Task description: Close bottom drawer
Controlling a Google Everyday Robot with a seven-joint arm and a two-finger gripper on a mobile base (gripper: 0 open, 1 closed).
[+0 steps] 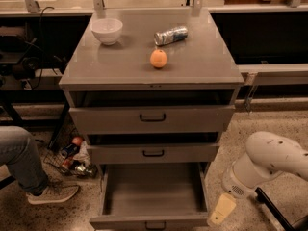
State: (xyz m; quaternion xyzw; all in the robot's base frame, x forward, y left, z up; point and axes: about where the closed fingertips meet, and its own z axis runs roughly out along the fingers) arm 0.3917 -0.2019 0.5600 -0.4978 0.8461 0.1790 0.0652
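Bottom drawer [153, 196], pulled out: rigid metal, probably light-running; push its front near the handle [155, 224]. Gripper [221, 210] just right of it; whether open cannot be told.

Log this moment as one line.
bottom drawer: pulled out | gripper: low, just right of its front corner, contact unclear | cabinet top: bowl, can, orange
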